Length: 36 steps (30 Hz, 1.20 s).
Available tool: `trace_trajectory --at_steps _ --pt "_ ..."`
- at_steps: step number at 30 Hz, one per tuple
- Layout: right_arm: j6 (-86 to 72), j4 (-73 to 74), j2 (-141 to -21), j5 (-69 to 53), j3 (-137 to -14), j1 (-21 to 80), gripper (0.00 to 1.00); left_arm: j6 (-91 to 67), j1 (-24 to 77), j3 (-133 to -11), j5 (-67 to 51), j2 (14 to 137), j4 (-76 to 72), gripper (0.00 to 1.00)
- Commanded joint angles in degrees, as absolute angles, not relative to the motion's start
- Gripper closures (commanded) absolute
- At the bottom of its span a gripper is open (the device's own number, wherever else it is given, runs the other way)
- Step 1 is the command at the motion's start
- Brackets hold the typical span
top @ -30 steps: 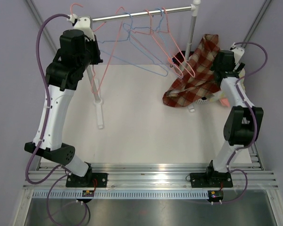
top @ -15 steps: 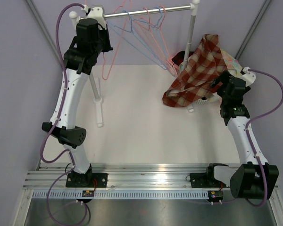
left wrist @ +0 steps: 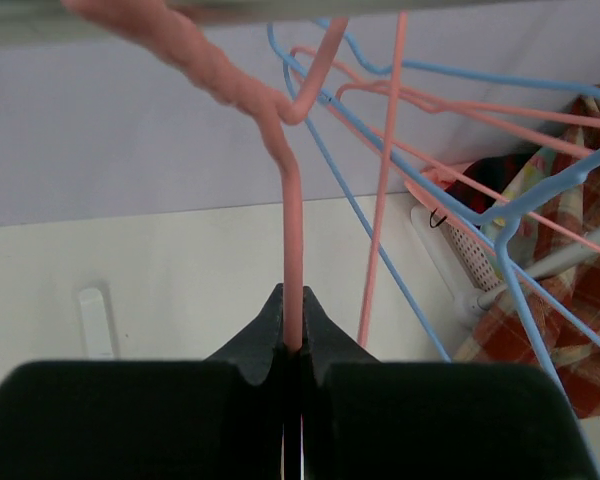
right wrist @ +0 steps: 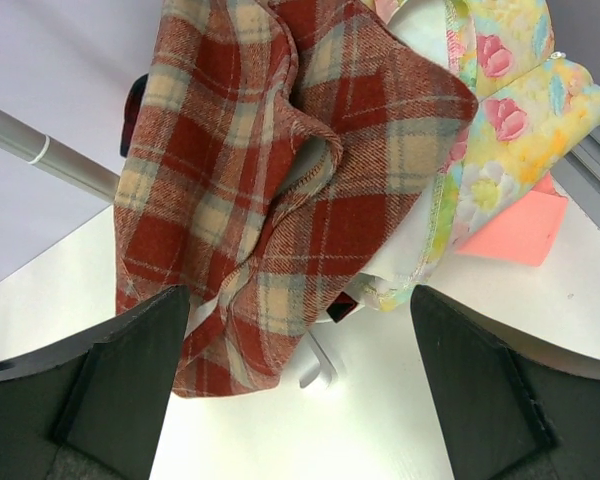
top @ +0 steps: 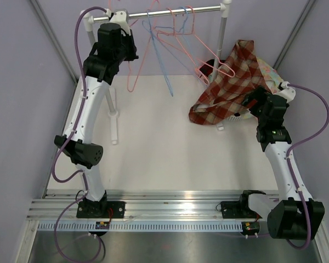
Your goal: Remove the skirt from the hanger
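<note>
Since the plaid skirt [right wrist: 280, 200] looks like soft, fairly thick woven cloth, it should be light, limp and unbreakable, sagging wherever it is lifted. A bunched fold near its edge seems the best hold. It lies heaped below the right end of the rail [top: 175, 11]. Facing it, the right fingers [right wrist: 120, 370] gape wide, holding nothing. Under the rail's left end, the left fingers [left wrist: 265, 335] pinch a pink hanger [left wrist: 292, 250].

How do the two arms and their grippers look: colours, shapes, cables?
The left arm and right arm have white links and black joints. A purple cable runs along each. The left gripper and right gripper each have two black, wedge-shaped fingers.
</note>
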State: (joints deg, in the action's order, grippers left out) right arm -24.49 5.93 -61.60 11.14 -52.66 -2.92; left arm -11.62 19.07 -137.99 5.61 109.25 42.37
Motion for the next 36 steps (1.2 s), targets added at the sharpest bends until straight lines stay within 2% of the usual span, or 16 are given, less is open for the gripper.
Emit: trace_trajectory --at_steps 1,8,10,11,12,16,19,23,28,32,36 --pt "-25.5 5.3 -59.9 10.0 -53.8 -2.5 0.00 -13.2 18.6 -135.6 2.6 108.2 41.0 1.00" --pt "-25.4 7.6 -57.1 10.0 -53.8 -2.4 0.01 -14.9 18.7 -127.5 1.5 103.8 40.7 0.99" --pt "-25.5 8.2 -56.2 10.0 -54.0 -2.3 0.01 -15.3 18.7 -127.1 1.3 103.0 40.9 0.95" --pt "-25.5 8.8 -55.7 10.0 -54.1 -2.4 0.00 -15.3 18.8 -126.9 1.1 102.1 41.0 0.88" --pt "-25.6 9.2 -55.5 10.1 -54.2 -2.4 0.01 -15.4 18.8 -127.0 0.9 101.5 41.1 0.72" --pt "-25.6 9.6 -52.2 9.5 -54.1 -2.1 0.00 -15.6 19.1 -129.4 -1.3 99.2 42.6 0.29" --pt "-25.9 10.5 -49.4 9.0 -54.1 -1.9 0.01 -15.6 19.2 -129.7 -1.1 96.3 44.2 0.14" --pt "-26.1 10.5 -45.3 4.9 -54.4 -1.8 0.01 -15.5 19.4 -128.1 -0.9 91.7 45.9 0.06" --pt "-26.5 11.9 -39.1 -2.8 -57.1 -1.9 0.01 -15.6 20.1 -120.7 -0.2 82.8 46.5 0.04" --pt "-26.3 12.3 -33.1 -14.2 -57.9 -1.9 0.01 -15.6 21.0 -106.8 1.9 68.3 43.9 0.02" --pt "-27.2 20.0 -30.4 -15.6 -60.7 -0.8 0.00 -16.3 21.3 -89.7 6.2 54.9 43.4 0.01"
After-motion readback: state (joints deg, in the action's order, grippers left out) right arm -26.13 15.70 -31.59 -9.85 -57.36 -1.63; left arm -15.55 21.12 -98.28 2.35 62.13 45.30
